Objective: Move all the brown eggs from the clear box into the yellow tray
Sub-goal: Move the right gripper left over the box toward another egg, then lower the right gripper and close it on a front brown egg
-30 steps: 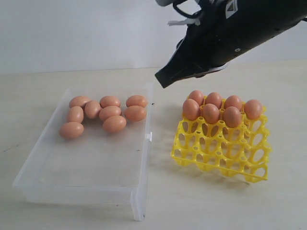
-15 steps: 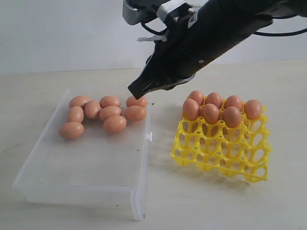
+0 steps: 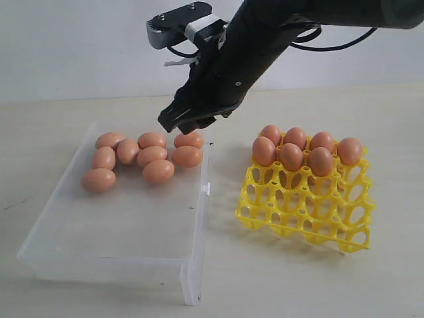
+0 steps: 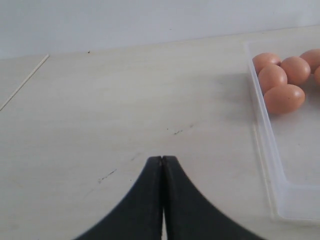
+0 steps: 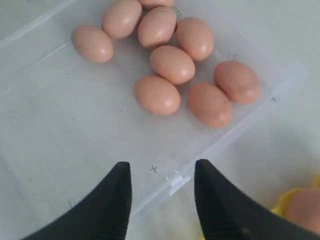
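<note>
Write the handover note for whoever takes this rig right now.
Left hand: shut, empty, low over bare table beside the clear box.
Right hand: open, empty, above the box's far corner on the side of the yellow tray.
Done: seven eggs sit in the tray, four in the back row and three in the next.
Left: nine eggs clustered at the box's far end, and thirteen cups free. The next pick is probably from the middle of the cluster.

Nine brown eggs lying inside the one clear box, seven more seated in the one yellow tray beside that box, sixteen altogether.
</note>
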Tool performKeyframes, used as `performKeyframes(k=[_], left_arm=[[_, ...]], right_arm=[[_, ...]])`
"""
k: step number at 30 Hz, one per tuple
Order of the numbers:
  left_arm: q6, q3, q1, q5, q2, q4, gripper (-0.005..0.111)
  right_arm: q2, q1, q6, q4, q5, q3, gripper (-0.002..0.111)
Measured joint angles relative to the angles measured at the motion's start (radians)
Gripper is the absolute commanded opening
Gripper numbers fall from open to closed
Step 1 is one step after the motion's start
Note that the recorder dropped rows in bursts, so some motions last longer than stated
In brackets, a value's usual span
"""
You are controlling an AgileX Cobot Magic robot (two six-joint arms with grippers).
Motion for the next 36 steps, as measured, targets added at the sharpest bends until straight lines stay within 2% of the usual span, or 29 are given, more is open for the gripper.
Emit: performKeyframes(k=[9,18,23,28,36], left_arm=[[0.000,0.000,0.000,0.000,0.000,0.000,0.000],[0.000,0.000,0.000,0.000,0.000,0.000,0.000],[0.000,0.000,0.000,0.000,0.000,0.000,0.000],[0.000,0.000,0.000,0.000,0.000,0.000,0.000],[0.000,0.000,0.000,0.000,0.000,0.000,0.000]], right_arm=[[0.128,0.043,0.015,0.011,0.016,-0.130,0.046],[0.326,0.055,0.038,0.011,0.170,-0.332,0.047],[0.399,0.055,0.068,0.011,0.212,-0.397,0.052],[0.427,0.055,0.075,0.021,0.217,-0.427,0.059],[0.432,0.055,0.077,0.021,0.109,-0.431,0.059]])
